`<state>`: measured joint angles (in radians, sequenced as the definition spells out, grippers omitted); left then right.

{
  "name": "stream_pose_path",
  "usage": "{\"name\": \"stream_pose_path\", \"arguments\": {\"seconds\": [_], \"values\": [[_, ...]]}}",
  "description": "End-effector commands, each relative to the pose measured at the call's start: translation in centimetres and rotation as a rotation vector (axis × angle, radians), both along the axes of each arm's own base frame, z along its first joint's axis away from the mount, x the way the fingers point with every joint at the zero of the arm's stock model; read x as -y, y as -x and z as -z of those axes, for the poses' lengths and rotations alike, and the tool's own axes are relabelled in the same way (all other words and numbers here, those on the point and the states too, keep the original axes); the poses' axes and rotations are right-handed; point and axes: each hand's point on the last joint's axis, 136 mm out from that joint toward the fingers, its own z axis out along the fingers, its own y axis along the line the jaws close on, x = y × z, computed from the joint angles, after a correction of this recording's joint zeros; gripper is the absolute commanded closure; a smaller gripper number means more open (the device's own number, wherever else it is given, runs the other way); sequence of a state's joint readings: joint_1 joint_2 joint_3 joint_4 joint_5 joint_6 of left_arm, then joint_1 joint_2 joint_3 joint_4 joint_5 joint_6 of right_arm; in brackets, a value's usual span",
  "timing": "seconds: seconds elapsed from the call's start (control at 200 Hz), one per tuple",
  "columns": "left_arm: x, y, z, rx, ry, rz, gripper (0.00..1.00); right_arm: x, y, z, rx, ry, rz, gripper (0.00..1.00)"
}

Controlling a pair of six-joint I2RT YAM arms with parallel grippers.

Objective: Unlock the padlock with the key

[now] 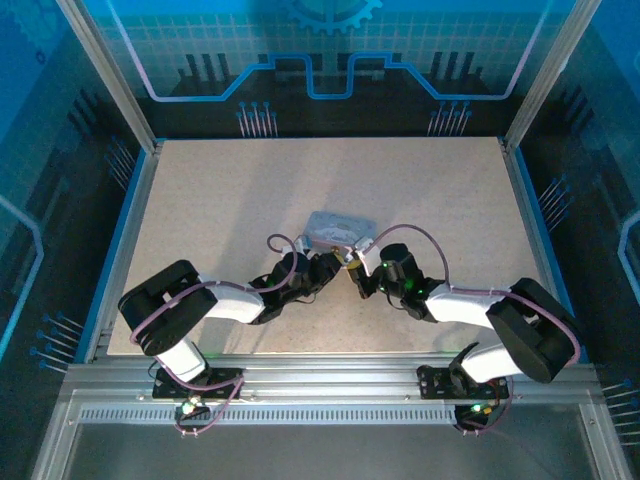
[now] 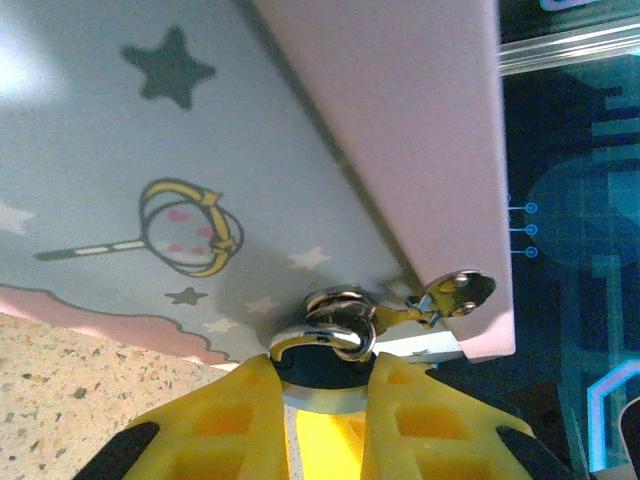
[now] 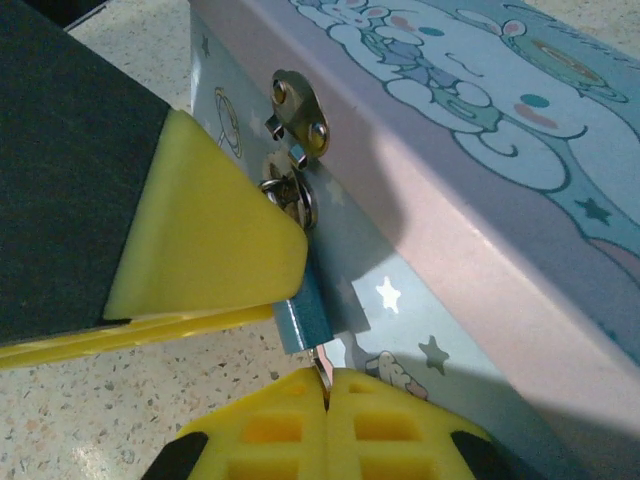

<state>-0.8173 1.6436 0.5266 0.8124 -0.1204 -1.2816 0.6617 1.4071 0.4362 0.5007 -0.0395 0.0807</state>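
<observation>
Right gripper (image 3: 328,392), yellow fingers (image 3: 400,395) pressed together, pinches the thin silvery metal key (image 3: 321,362), whose tip meets the underside of the small blue-bodied padlock (image 3: 303,315). We see the left gripper (image 2: 320,385) clamping that padlock, which hangs from the brass hasp (image 3: 300,115) of the pastel cartoon tin (image 3: 480,200).

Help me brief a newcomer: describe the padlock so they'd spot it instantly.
Find the pastel cartoon tin on the table. From the brass hasp on its side hangs the padlock: a tiny blue body on a silvery shackle, far smaller than the tin.
</observation>
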Motion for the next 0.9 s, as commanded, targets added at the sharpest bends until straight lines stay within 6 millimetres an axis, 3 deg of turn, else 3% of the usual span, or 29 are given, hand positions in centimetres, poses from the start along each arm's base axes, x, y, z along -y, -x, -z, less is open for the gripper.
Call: {"name": "stream_pose_path", "arguments": {"seconds": [0.0,0.19,0.68,0.895], "values": [[3.1,2.0,-2.7,0.031,0.082,0.136,0.81,-3.4,-1.9,-6.9,0.184,-0.16,-0.074,1.0],[3.4,2.1,-2.7,0.032,0.083,0.143,0.81,-4.1,-2.2,-8.3,0.201,-0.189,-0.094,1.0],[4.3,2.5,-2.5,0.02,0.095,0.167,0.81,-5.6,-3.2,-9.7,0.214,-0.237,-0.13,1.0],[4.1,2.5,-1.9,0.014,0.093,0.158,0.8,-5.1,-2.6,-8.3,0.159,-0.233,-0.113,1.0]]}}
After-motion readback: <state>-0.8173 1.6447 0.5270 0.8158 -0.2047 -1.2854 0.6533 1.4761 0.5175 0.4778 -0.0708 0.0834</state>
